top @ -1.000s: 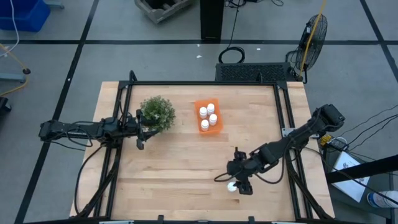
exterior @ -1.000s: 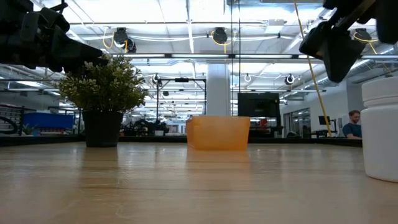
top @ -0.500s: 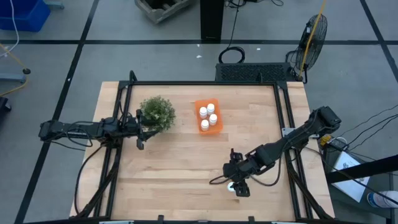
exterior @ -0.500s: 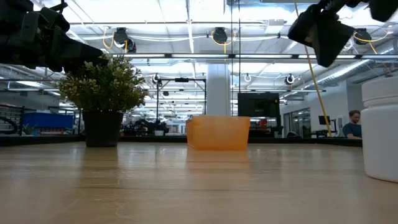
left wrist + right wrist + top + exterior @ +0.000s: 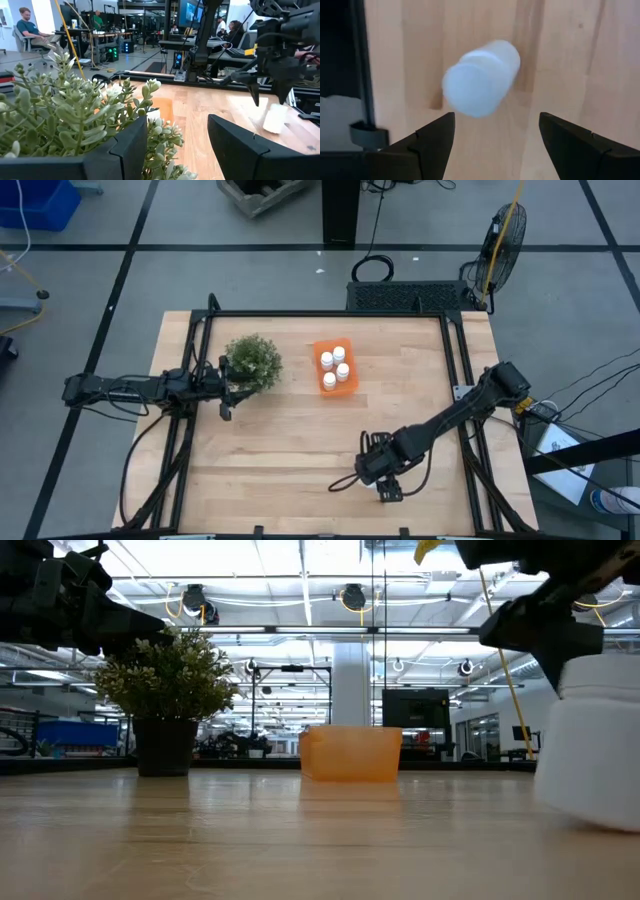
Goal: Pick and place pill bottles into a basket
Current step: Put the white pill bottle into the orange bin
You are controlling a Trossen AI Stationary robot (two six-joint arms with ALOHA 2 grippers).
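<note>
One white pill bottle (image 5: 480, 77) stands on the table near its near edge, right of the middle; it also shows in the low view (image 5: 595, 745) and in the left wrist view (image 5: 274, 118). My right gripper (image 5: 495, 135) is open right above it, pointing down, and hides it in the high view (image 5: 383, 480). Several more white bottles (image 5: 335, 366) stand in the orange basket (image 5: 349, 383) at the far middle. My left gripper (image 5: 177, 145) is open next to the green plant (image 5: 253, 362). My right gripper hangs close over the bottle's cap (image 5: 472, 90) with a finger on either side of it in the wrist view. I cannot tell whether a finger touches the bottle.
The bushy plant in its dark pot (image 5: 165, 745) stands left of the basket (image 5: 350, 753). Black frame rails (image 5: 465, 370) run along the table's edges. Bare wood (image 5: 290, 445) lies between the basket and the lone bottle. People sit in the room behind the table.
My right gripper has gone a little toward the table's near edge and down over the lone bottle. In the low view the bottle now shows larger and farther left than before, so it has shifted on the table.
</note>
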